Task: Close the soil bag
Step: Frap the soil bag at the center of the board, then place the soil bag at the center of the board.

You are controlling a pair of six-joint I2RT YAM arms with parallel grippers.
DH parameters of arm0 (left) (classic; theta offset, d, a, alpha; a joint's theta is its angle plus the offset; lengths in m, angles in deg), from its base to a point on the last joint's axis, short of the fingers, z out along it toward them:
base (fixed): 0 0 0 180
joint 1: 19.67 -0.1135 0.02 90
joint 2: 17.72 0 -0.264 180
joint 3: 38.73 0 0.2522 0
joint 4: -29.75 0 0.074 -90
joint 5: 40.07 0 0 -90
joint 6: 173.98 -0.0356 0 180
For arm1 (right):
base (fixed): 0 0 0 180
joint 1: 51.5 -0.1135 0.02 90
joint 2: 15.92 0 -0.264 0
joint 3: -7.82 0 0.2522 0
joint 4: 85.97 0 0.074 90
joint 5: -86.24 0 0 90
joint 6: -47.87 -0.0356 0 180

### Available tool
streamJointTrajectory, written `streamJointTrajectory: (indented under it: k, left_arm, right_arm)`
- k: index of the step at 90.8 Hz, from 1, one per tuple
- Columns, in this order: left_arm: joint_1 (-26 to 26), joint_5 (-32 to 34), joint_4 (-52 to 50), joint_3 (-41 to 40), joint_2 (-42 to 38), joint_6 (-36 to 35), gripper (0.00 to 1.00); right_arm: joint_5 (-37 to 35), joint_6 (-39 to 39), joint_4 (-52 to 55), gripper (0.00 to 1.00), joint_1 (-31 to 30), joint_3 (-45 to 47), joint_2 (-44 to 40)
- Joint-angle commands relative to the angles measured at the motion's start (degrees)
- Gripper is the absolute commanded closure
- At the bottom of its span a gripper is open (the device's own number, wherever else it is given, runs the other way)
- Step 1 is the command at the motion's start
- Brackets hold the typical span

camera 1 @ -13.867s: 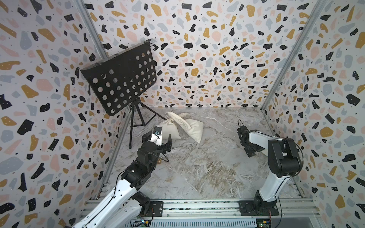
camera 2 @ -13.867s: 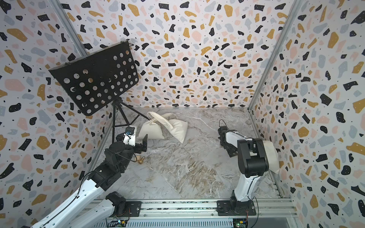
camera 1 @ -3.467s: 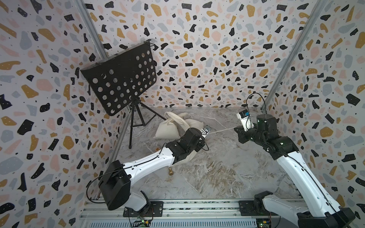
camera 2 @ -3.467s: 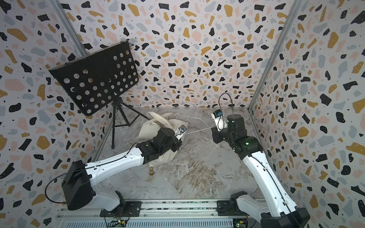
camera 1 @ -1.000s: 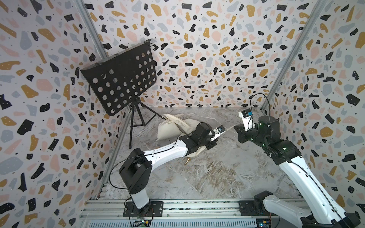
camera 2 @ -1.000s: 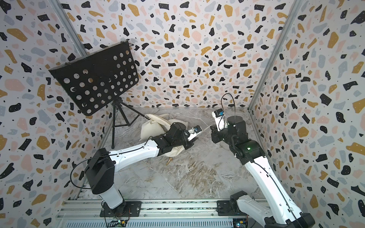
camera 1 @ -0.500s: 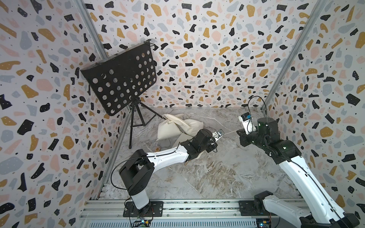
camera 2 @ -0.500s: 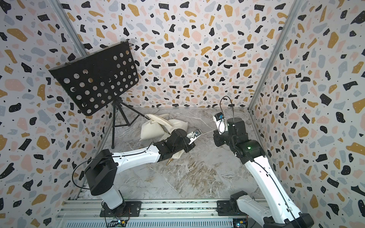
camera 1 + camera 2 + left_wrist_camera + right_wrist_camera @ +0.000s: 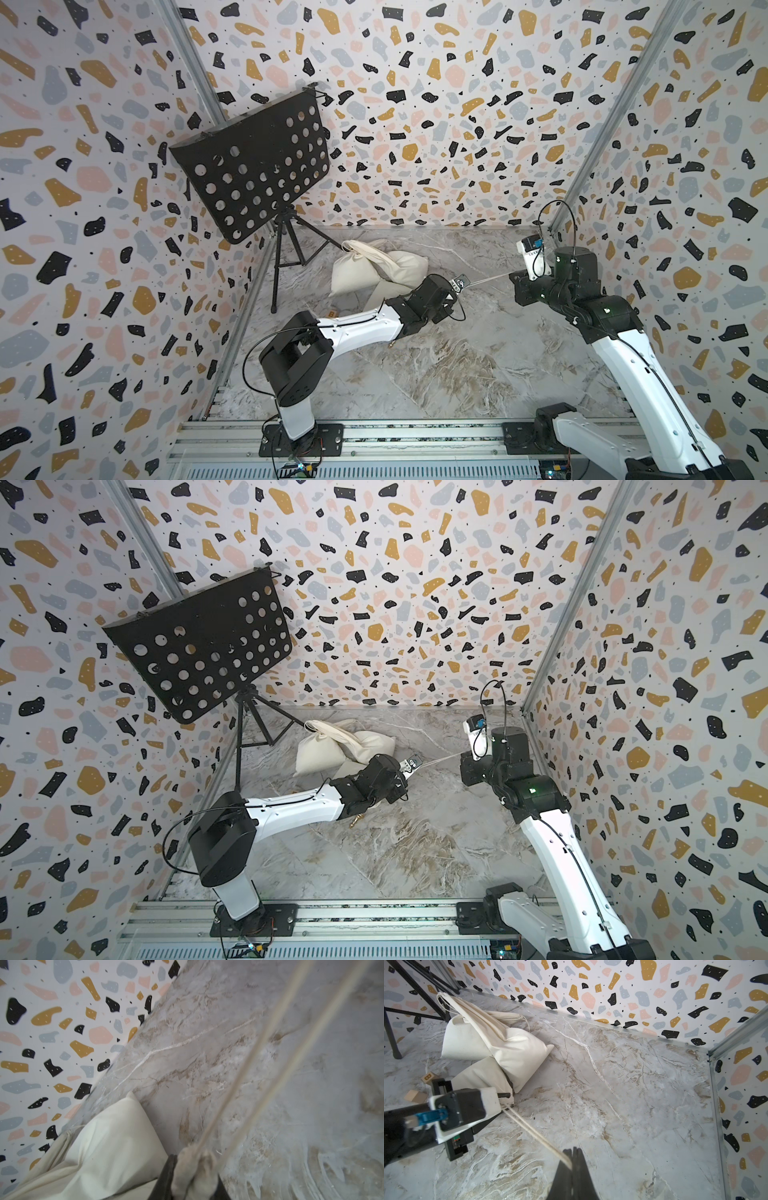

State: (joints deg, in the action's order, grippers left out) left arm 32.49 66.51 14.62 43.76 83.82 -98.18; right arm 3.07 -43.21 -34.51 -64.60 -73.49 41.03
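We find the soil bag [image 9: 376, 269] lying on the marble floor [image 9: 415, 382] near the middle, under the left gripper, in front of two other bags by the feet of the music stand [image 9: 253, 166]. The left gripper [image 9: 456, 290] reaches in at the bag's 4 o'clock side. In its wrist view the black fingers [image 9: 166, 1178] press on either side of a bunched grey-beige wad of cloth, pinching it as far as we can see. From that wad two strands of drawstring [image 9: 533, 1134] run taut toward 3 o'clock to the right gripper [image 9: 572, 1160], whose jaws are pressed together on the cord.

Against the earliest picture, both arms have left their folded rest poses, and the cord, then loose on the floor, now stretches between them. Against a second ago, the left gripper sits a little lower. The bag has hardly shifted, and the right gripper keeps much the same spot near 2 o'clock.
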Motion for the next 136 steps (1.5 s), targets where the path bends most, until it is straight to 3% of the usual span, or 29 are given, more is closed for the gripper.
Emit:
streamJointTrajectory:
  k: [1,25,31,45,53,58,71,81,89,97,113,123,136]
  left_arm:
    - [-5.8,11.7,-20.9,-3.8,2.5,2.8,0.82]
    - [-13.3,18.7,-22.8,-8.2,-6.6,4.9,0.83]
    - [-13.5,19.9,-21.9,-9.7,-8.7,4.6,0.78]
    - [-10.8,9.2,-15.1,-12.8,-11.3,4.6,0.62]
    - [-7.3,6.6,-11.6,-12.9,-11.4,4.5,0.31]
    - [-5.9,5.0,-11.0,-12.3,-11.7,5.0,0.2]
    - [-5.4,-2.1,-7.6,-13.7,-17.4,7.9,0.07]
    - [-5.4,-4.4,-5.5,-16.4,-25.7,9.6,0.0]
    - [-6.3,-4.8,-4.4,-18.8,-33.3,11.4,0.0]
    - [-10.1,-5.6,-3.5,-21.9,-40.1,14.8,0.0]
    - [-20.3,1.3,2.5,-31.4,-48.6,20.3,0.0]
    - [-27.2,10.0,5.8,-36.0,-48.2,19.9,0.0]
    - [-37.8,13.4,13.6,-41.9,-43.5,20.0,0.0]
  right_arm:
    - [-7.8,-2.7,-9.8,1.0,3.0,-1.7,-5.1]
    - [-7.2,-5.1,-13.2,1.0,3.1,4.0,-3.7]
    - [-7.4,-6.7,-14.7,1.0,3.1,5.9,-2.4]
    - [-1.3,-12.2,-20.8,1.0,3.1,13.0,2.6]
    - [3.8,-15.7,-25.8,0.78,3.0,18.3,5.3]
    - [6.2,-17.4,-29.0,0.64,3.0,21.3,6.6]
    - [6.4,-19.6,-33.6,0.28,2.9,27.5,8.6]
    - [-1.7,-19.6,-32.1,0.04,3.1,29.9,7.5]
    - [-12.2,-20.3,-28.4,0.0,3.5,30.0,5.7]
    - [-19.7,-21.2,-27.0,0.0,5.5,31.2,3.6]
    - [-23.9,-17.0,-37.8,0.0,7.5,35.0,4.0]
    - [-27.8,-11.4,-48.3,0.0,7.6,37.6,8.0]
    - [-30.6,-3.8,-66.3,0.0,7.9,43.0,14.7]
